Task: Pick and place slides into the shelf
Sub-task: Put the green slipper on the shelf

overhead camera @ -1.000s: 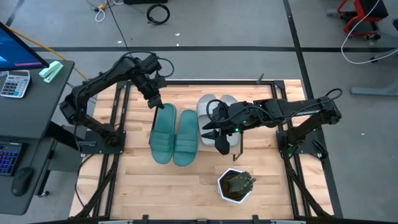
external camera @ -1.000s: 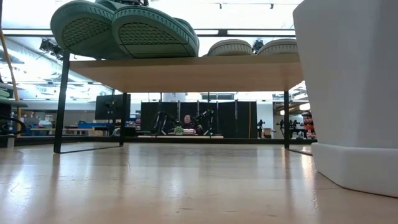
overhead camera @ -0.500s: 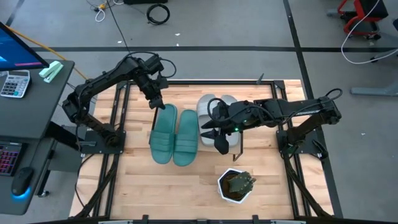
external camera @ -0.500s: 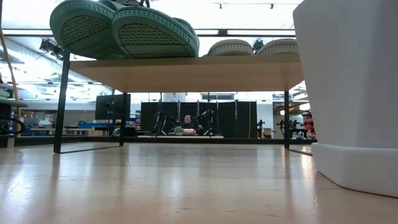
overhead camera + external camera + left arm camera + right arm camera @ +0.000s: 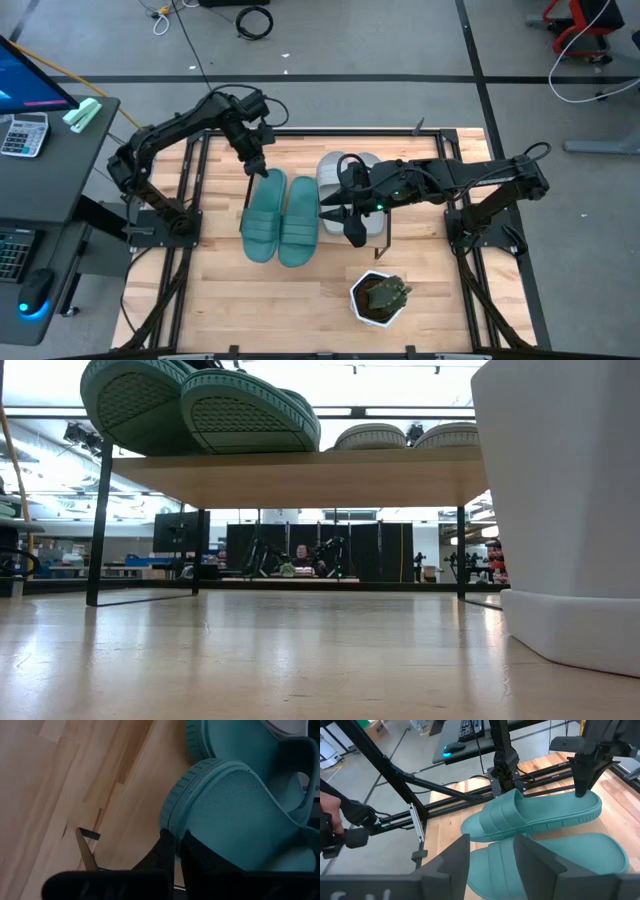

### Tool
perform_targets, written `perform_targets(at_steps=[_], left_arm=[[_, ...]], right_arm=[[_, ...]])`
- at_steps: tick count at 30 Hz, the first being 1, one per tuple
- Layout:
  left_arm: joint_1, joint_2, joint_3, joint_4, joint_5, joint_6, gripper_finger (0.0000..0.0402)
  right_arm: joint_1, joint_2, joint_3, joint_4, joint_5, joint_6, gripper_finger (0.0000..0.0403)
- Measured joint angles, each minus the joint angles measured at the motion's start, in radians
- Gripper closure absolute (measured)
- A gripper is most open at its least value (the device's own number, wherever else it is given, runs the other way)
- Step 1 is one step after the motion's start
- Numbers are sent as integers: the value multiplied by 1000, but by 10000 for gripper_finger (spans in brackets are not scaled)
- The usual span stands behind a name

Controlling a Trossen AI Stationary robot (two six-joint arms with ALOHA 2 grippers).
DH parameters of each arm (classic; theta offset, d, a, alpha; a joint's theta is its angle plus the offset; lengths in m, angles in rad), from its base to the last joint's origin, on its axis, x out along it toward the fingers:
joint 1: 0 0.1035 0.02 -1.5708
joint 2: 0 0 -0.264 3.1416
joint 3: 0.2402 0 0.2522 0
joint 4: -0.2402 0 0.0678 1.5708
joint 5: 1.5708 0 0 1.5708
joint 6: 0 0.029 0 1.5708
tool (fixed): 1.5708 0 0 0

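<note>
Pinching the left teal slide's heel rim, the left tool stayed shut; the right tool hung partly open, empty, over the shelf.

I see the left gripper, closed, has crept from about 248,168 toward 2 o'clock, nearer the heel end of the outer teal slide. In the low view that slide's sole sits a touch higher and more tilted over the shelf edge than 1 second ago.
</note>
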Motion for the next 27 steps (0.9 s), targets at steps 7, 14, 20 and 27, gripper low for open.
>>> perform_targets(at_steps=[7,14,20,27], left_arm=[[0,1,0,1,-27,9,389],[1,1,0,-2,-43,9,389],[1,1,0,-3,-43,9,389],[1,1,0,-4,-43,9,389]], right_arm=[[0,0,0,13,0,-1,243],[-40,0,0,101,-105,0,243],[-77,0,0,129,-175,-18,243],[-91,27,2,168,-202,-64,244]])
